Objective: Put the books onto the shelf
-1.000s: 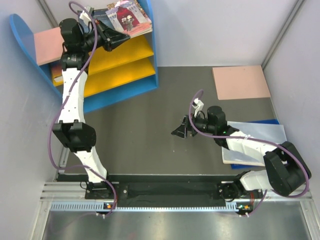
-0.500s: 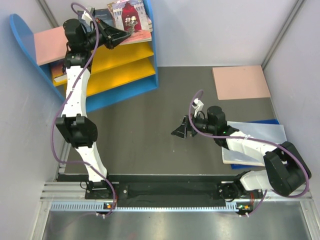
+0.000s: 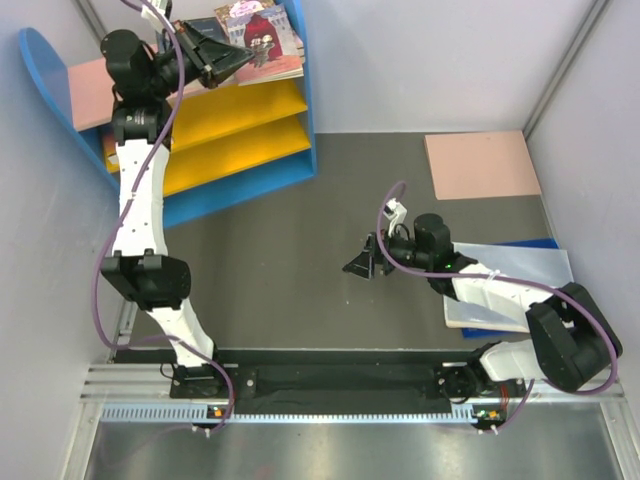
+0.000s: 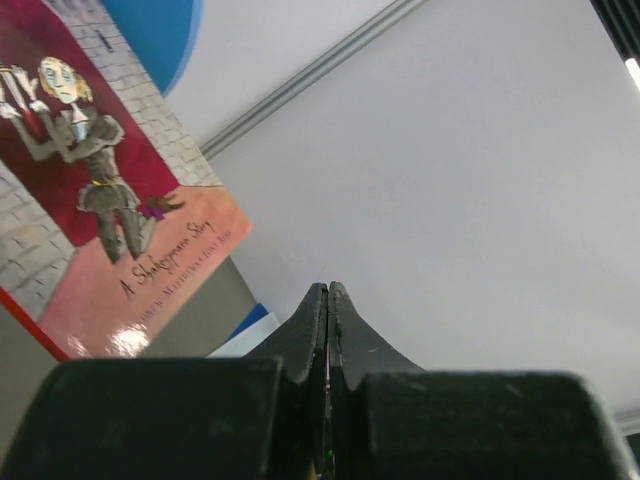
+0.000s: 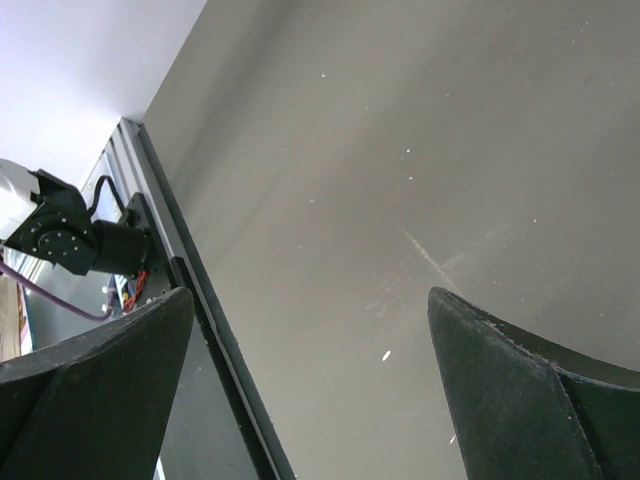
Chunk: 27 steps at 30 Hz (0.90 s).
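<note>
Robot lab test cell. White partition walls [image 3: 430,60] box a grey tabletop [image 3: 270,250]. Aluminium mounting rail [image 3: 350,400] at 6 o'clock.

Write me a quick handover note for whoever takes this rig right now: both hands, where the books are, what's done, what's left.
Left hand: shut, nothing between its fingers, raised at the top of the shelf beside the red-and-white book.
Right hand: open, empty, over the middle of the table.
Books: the red-and-white book lies on the shelf's top board, with a dark book next to it. No book shows on the table.
Done: at least two books shelved.
Left: probably just check the lower boards for the other books, then draw the left arm back.
</note>
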### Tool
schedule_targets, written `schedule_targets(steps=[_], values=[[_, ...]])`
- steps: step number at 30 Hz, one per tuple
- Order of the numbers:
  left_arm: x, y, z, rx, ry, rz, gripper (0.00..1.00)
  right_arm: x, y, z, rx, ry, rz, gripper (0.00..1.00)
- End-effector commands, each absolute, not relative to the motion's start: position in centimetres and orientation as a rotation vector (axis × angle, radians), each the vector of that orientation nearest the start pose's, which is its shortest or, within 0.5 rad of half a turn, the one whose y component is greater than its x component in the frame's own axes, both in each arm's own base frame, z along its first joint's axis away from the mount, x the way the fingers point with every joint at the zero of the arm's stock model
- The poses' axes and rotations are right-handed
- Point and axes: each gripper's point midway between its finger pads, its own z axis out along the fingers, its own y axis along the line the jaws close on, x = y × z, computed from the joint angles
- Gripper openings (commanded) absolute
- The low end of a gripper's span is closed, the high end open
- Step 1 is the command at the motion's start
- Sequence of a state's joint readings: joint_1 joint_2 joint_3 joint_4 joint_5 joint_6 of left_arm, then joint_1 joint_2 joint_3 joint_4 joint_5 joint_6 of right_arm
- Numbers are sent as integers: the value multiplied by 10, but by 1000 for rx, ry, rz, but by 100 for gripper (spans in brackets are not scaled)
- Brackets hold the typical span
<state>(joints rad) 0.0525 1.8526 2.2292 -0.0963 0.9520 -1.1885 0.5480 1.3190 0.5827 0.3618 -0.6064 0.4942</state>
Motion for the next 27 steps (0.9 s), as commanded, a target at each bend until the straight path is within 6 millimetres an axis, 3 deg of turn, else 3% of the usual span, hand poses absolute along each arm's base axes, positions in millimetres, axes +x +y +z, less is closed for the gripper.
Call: schedule_targets(steps=[1, 3, 8, 15, 27], values=[[418, -145, 555, 97, 1569, -1354, 0, 243, 292, 148, -528, 1983, 1275, 99], [417, -147, 536, 49, 1645, -1284, 0, 242, 292, 149, -527, 1982, 1276, 100], [414, -164, 492, 166, 1731, -1044, 0, 241, 292, 148, -528, 1983, 1274, 100], [411, -171, 476, 307, 1744, -989, 0, 242, 292, 147, -527, 1986, 1274, 100], [455, -167, 452, 359, 1769, -812, 0, 242, 292, 148, -525, 1986, 1274, 100]])
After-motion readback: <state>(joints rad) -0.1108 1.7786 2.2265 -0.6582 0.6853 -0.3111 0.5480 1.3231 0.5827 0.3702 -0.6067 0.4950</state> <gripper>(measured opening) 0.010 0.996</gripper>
